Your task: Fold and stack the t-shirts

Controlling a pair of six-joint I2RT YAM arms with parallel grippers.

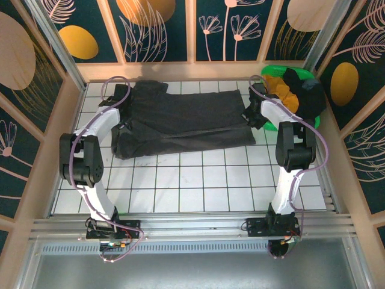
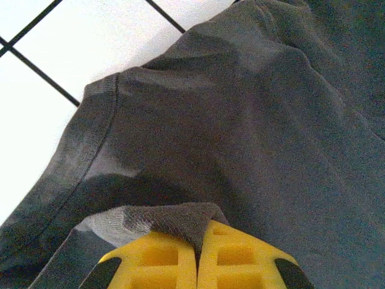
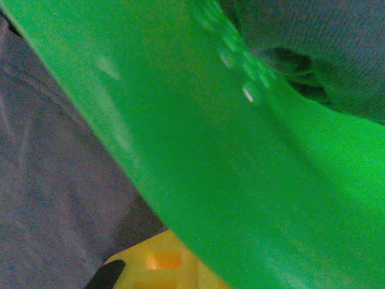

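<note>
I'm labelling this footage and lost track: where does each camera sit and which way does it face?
Top external: above and behind the bases, looking down on the table, charcoal t-shirt and green basket; left arm and right arm show.
Left wrist: on the left arm, facing down at the t-shirt; left gripper pinches its fabric.
Right wrist: on the right arm, close against the basket wall; one yellow finger shows.
Shared: top and left wrist both see the t-shirt.

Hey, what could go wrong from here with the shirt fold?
The left gripper pinches just a small bunch of the charcoal t-shirt; it may slip free when pulled. The right gripper sits close against the green basket, so lifting could snag or drag it.
</note>
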